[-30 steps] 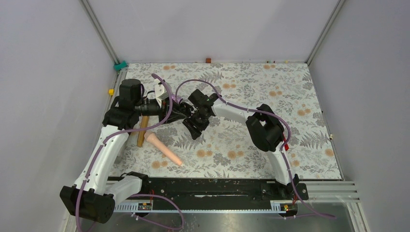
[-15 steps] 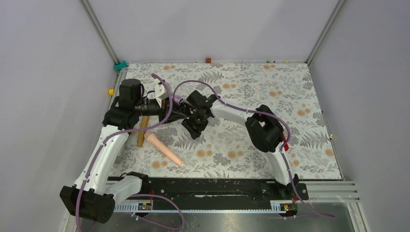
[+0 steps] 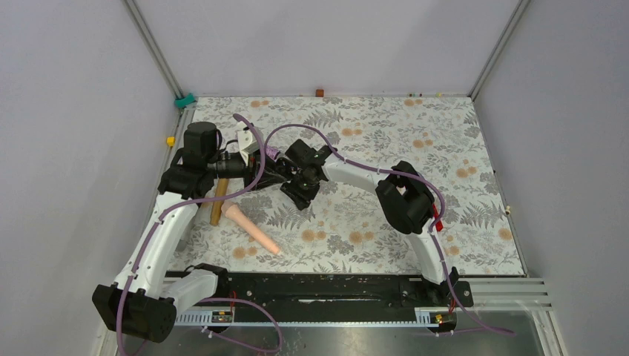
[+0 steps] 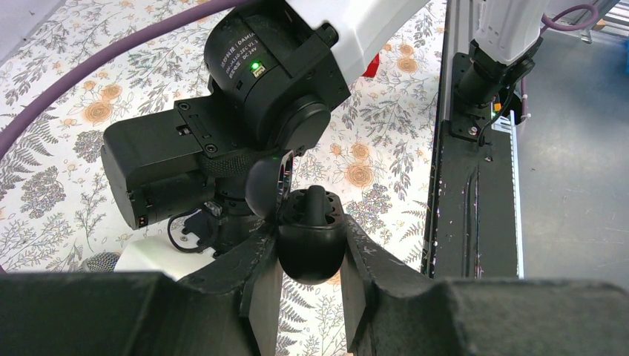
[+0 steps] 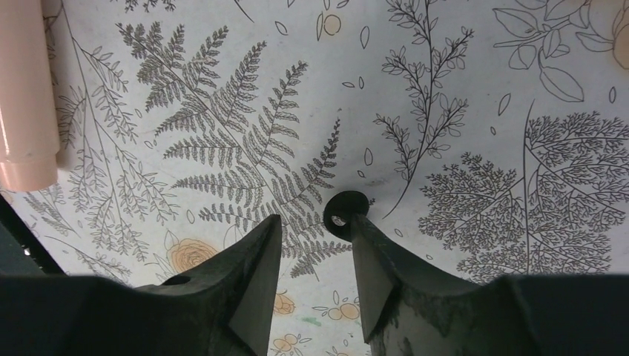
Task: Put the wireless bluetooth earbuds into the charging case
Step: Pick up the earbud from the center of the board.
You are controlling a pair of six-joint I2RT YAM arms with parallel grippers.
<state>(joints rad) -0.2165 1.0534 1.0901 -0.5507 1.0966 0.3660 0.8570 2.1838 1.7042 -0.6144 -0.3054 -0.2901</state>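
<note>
In the left wrist view my left gripper [image 4: 310, 236] is shut on the black round charging case [image 4: 311, 259]. Its lid [image 4: 265, 185] is swung open to the left, and a dark stem [image 4: 317, 199] stands up from the inside. In the right wrist view one small glossy black earbud [image 5: 343, 213] lies on the floral mat, touching the tip of my right finger [image 5: 371, 259]. My right gripper [image 5: 315, 222] is open with the earbud between its fingers. From above, the two grippers meet left of the mat's centre, the left gripper [image 3: 276, 172] beside the right gripper [image 3: 300, 190].
A peach-coloured cylinder [image 3: 251, 228] and a wooden stick [image 3: 218, 202] lie on the floral mat [image 3: 386, 141] near the left arm. The cylinder's end [image 5: 26, 96] shows at the upper left of the right wrist view. A black rail [image 3: 326, 289] runs along the near edge.
My right gripper has turned a little but hardly moved from its place. The left arm with the case has stayed still.
</note>
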